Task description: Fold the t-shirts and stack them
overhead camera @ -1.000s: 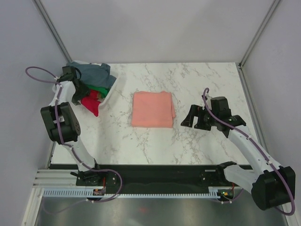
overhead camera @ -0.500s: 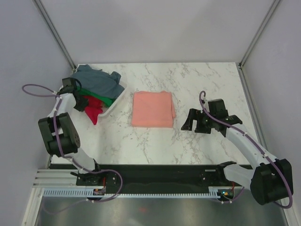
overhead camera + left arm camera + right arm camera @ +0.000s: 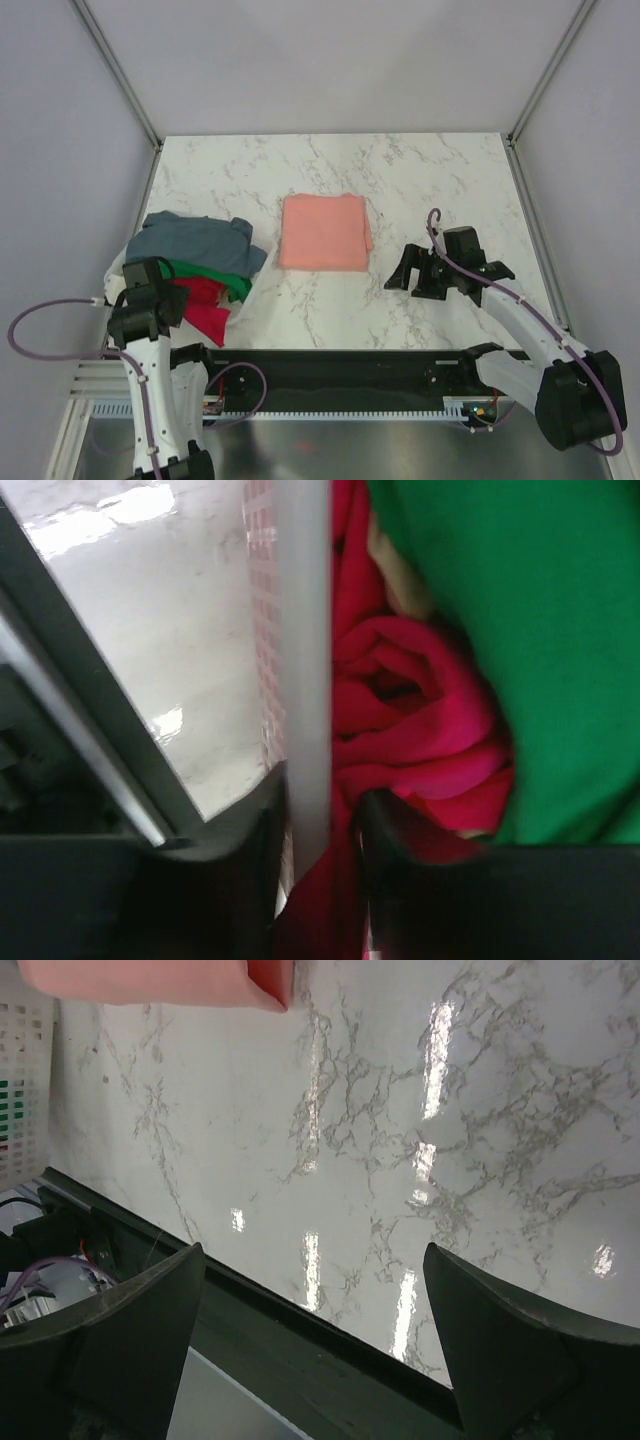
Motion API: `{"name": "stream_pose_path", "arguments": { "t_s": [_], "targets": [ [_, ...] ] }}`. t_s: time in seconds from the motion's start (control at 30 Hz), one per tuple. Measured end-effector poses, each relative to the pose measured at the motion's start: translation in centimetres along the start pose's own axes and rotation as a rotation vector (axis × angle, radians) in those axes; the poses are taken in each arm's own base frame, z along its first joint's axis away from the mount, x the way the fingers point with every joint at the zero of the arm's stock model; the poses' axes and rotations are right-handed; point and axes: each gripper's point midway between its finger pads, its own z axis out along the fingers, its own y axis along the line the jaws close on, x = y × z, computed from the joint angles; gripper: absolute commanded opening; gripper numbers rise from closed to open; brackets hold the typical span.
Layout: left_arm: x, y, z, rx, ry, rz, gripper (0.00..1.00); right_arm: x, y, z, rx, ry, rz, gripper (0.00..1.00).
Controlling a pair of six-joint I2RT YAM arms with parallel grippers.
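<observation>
Your left gripper (image 3: 310, 825) is opening around the thin rim of the white mesh basket (image 3: 303, 630), which sits at the table's near left corner. A tug on that smooth, stiff plastic could tip it or slip the grip, spilling the limp, crumpled grey-blue shirt (image 3: 195, 240), green shirt (image 3: 222, 277) and red shirt (image 3: 207, 315). The pink shirt (image 3: 323, 232) lies folded flat on the glossy marble table (image 3: 430, 180). Your right gripper (image 3: 412, 284) hangs near it, jaws wide apart.
</observation>
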Motion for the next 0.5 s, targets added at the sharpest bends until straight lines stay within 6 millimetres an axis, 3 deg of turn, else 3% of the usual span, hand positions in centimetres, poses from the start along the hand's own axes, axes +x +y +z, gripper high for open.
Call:
{"name": "stream_pose_path", "arguments": {
  "t_s": [0.03, 0.17, 0.37, 0.5],
  "targets": [
    [0.2, 0.6, -0.6, 0.002, -0.008, -0.019, 0.77, 0.4, 0.1, -0.2, -0.008, -0.003, 0.008, 0.98],
    [1.2, 2.3, -1.7, -0.009, 0.0, -0.077, 0.98, 0.5, 1.1, -1.5, -0.05, -0.051, 0.001, 0.98],
    [1.8, 2.2, -2.6, 0.019, 0.024, -0.104, 0.99, 0.5, 1.9, -2.0, -0.057, -0.06, 0.012, 0.98],
    [-0.6, -0.9, -6.7, 0.174, -0.042, -0.108, 1.0, -1.1, 4.4, -1.7, -0.026, -0.031, -0.011, 0.98]
  ]
}}
